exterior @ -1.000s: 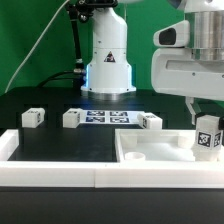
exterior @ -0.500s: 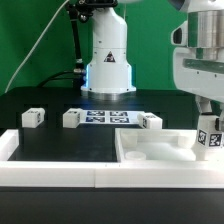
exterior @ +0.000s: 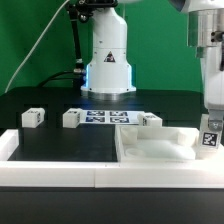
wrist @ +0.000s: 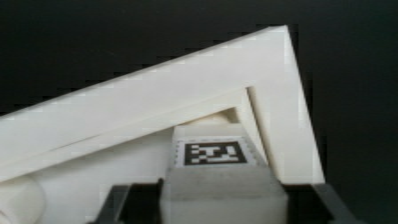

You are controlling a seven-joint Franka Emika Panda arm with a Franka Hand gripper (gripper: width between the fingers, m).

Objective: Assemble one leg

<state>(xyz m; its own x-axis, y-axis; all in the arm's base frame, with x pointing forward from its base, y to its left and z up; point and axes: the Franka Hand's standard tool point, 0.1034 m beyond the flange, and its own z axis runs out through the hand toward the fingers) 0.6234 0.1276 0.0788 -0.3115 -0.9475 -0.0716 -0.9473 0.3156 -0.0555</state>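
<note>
My gripper [exterior: 211, 122] is at the exterior view's right edge, shut on a small white leg [exterior: 210, 136] with a black-and-white tag. It holds the leg upright over the right end of the large flat white slab [exterior: 150, 150]. In the wrist view the leg [wrist: 215, 160] sits between my dark fingers [wrist: 135, 205], with my gripper [wrist: 217, 198] above the slab's corner [wrist: 214, 80]. Three more legs lie on the black table: one at the left [exterior: 32, 117], one near it [exterior: 73, 118], one behind the slab [exterior: 150, 120].
The marker board [exterior: 105, 117] lies flat between the loose legs. The robot base [exterior: 108, 60] stands behind it. A white rail [exterior: 50, 172] runs across the table.
My gripper has turned in place with the leg, staying above the slab's right end.
</note>
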